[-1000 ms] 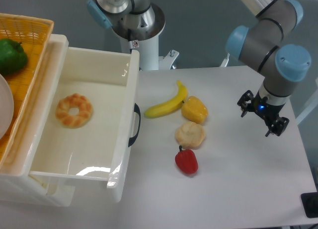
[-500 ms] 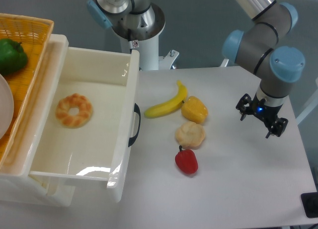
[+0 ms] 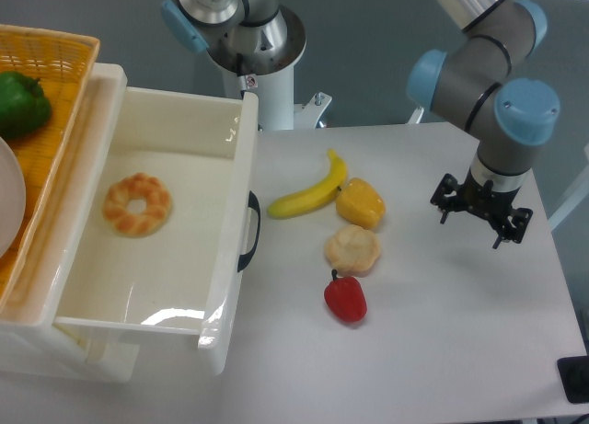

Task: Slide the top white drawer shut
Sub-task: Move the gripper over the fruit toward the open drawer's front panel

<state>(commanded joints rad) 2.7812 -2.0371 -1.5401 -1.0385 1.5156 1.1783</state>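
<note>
The top white drawer (image 3: pixel 225 249) stands pulled far out of the cabinet at the left, its black curved handle (image 3: pixel 250 232) facing right. A ring-shaped pastry (image 3: pixel 137 203) lies inside it. My gripper (image 3: pixel 480 215) hangs over the table's right side, far from the drawer. Its fingers point down and spread apart, with nothing between them.
A banana (image 3: pixel 310 195), a yellow pepper (image 3: pixel 361 203), a pale bun (image 3: pixel 352 249) and a red pepper (image 3: pixel 345 298) lie between the handle and my gripper. On the cabinet top sits a woven orange basket (image 3: pixel 55 84) with a green pepper (image 3: pixel 20 104).
My gripper has shifted slightly left and up, and its wrist has turned a little. The drawer and the food items have not moved.
</note>
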